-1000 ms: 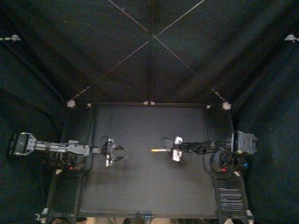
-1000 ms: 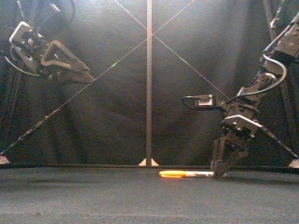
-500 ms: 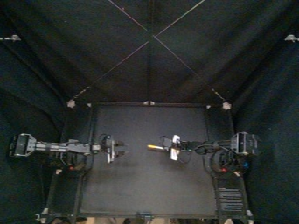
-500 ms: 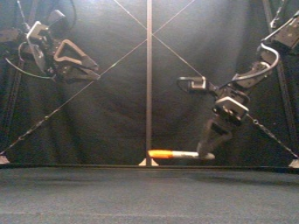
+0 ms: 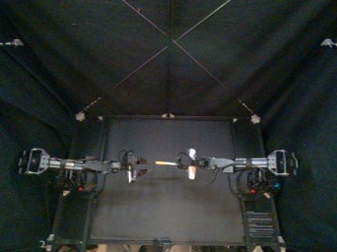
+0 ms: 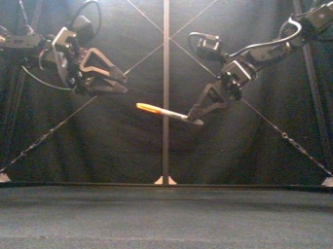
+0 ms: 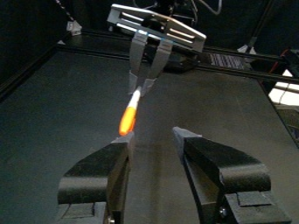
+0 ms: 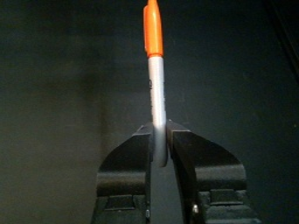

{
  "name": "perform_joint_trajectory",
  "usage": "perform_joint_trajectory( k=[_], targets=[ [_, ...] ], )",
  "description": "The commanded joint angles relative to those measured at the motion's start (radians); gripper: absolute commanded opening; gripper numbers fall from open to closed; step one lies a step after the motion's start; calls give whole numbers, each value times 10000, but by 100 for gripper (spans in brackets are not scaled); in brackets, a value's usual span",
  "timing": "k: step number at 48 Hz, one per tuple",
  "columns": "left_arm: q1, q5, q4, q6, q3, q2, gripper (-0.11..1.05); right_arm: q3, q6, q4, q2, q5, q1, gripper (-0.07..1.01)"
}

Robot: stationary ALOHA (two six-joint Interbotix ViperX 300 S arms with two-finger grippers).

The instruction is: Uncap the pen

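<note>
Black table (image 6: 166,209) now sits well below the pen (image 6: 162,111): our right gripper (image 6: 196,119) has raised it, clamped on its barrel, orange cap (image 6: 146,107) toward our left gripper (image 7: 152,138), jaws spread, ready.

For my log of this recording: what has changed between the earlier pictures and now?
The right gripper has lifted the pen from the table high into the air, its orange cap pointing toward the left gripper. The left gripper, open, has moved a little inward toward the orange cap. Unchanged: the right gripper stays shut on the pen, and the orange cap is still on.
</note>
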Motion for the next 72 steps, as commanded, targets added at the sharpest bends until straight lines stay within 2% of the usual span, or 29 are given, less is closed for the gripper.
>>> perform_joint_trajectory(
  k=[1,7,27,36,51,56,60,72],
  targets=[
    [-31,-92,31,15,-353,215,79,-291,15,-107,-245,-46,138,50],
    [-31,-92,31,31,-430,307,79,-353,15,-138,-230,-46,261,50],
    [-31,-92,15,0,-782,583,79,-782,15,-383,15,-138,445,50],
    [-31,-92,0,-15,-966,828,78,-936,15,-506,153,-138,445,50],
    [-31,-77,-15,-46,-966,997,78,-951,0,-522,153,-138,414,50],
    [-31,-77,-61,-31,-982,997,77,-966,0,-522,153,-138,414,50],
    [-31,-77,-107,-31,-966,997,73,-951,0,-522,153,-138,414,50],
    [-31,-77,-107,-31,-905,936,46,-905,0,-522,92,-138,399,50]
  ],
)
